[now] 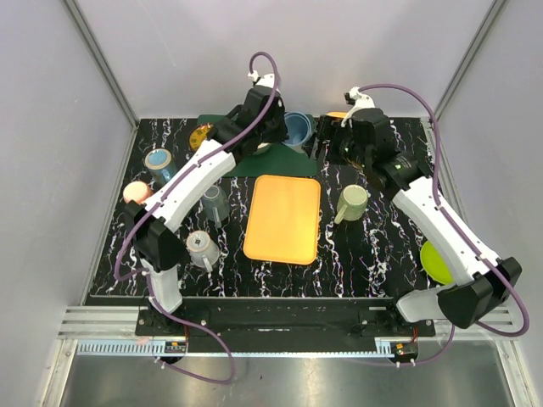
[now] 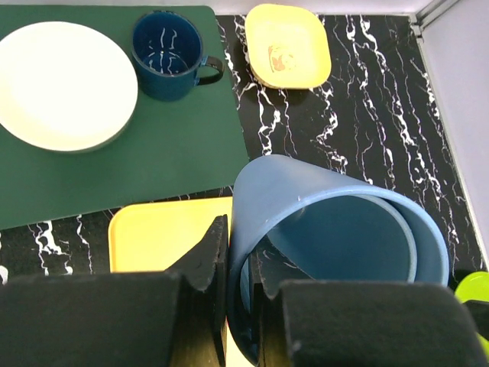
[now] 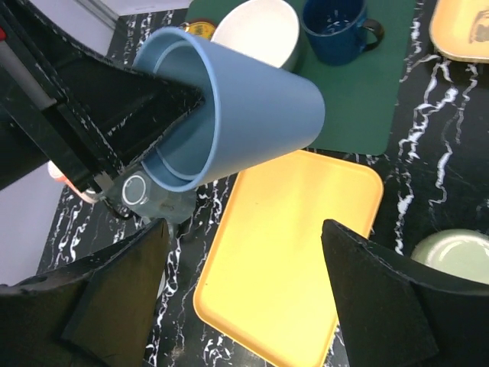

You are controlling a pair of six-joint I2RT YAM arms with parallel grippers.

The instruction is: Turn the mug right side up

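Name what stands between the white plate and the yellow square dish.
A dark blue mug, upright on the green mat, stands between them; the left wrist view shows it.

Black marbled table [image 1: 373,254] is carrying crockery.
Orange tray [image 1: 282,219] is lying centre, green mat [image 1: 293,164] beyond it, pale green mug [image 1: 352,202] resting right.

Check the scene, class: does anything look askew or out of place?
The light blue mug is tipped on its side, held clear of the table, its rim pinched by the left end effector. Nothing looks spilled.
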